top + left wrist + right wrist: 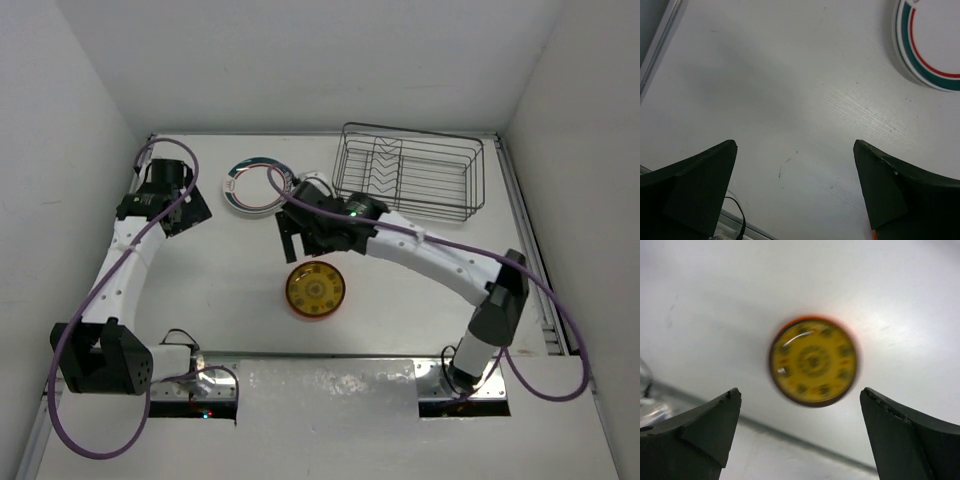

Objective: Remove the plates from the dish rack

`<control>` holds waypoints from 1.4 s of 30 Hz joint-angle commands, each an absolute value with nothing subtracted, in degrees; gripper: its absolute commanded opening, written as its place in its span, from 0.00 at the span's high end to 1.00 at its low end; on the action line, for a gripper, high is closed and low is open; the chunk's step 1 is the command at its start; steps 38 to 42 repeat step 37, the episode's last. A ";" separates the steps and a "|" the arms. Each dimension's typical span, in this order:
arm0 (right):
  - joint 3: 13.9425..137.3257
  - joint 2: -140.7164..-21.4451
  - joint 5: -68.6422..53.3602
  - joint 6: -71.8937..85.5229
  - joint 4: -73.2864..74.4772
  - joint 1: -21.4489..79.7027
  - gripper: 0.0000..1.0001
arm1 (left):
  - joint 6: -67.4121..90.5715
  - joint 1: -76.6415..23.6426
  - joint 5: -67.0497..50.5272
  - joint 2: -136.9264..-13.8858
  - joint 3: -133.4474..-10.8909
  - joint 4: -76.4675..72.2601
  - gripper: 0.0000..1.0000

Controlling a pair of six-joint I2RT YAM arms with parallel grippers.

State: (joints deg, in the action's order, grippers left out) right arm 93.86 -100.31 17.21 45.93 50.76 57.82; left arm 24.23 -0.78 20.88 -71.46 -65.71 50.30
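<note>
The wire dish rack (412, 172) stands at the back right and holds no plates that I can see. A white plate with teal and red rim bands (252, 186) lies flat on the table left of the rack; part of it shows in the left wrist view (930, 45). An orange plate with a yellow patterned face (315, 290) lies flat at the table's middle, also in the right wrist view (813, 361). My right gripper (292, 240) is open and empty, above and behind the orange plate. My left gripper (190, 215) is open and empty, left of the white plate.
White walls close in the table on the left, back and right. A metal rail runs along the right edge (530, 250). Purple cables loop over both arms (450, 245). A pale sheet (330, 385) lies between the arm bases at the near edge.
</note>
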 commanded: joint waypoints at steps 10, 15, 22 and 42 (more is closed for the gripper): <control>83.58 -69.53 33.47 15.23 59.56 25.86 0.01 | 18.47 -7.11 29.00 -65.23 -78.13 49.23 0.00; 87.00 -64.16 34.80 15.72 68.19 24.34 0.01 | 16.00 -9.05 26.63 -55.02 -74.36 44.74 0.00; 94.29 -59.51 41.74 17.32 79.79 24.26 0.01 | 18.36 -9.14 30.14 -47.90 -64.44 48.77 0.00; 89.56 -56.07 40.34 21.62 79.28 24.35 0.01 | 20.57 -9.84 34.72 -49.92 -65.74 50.36 0.00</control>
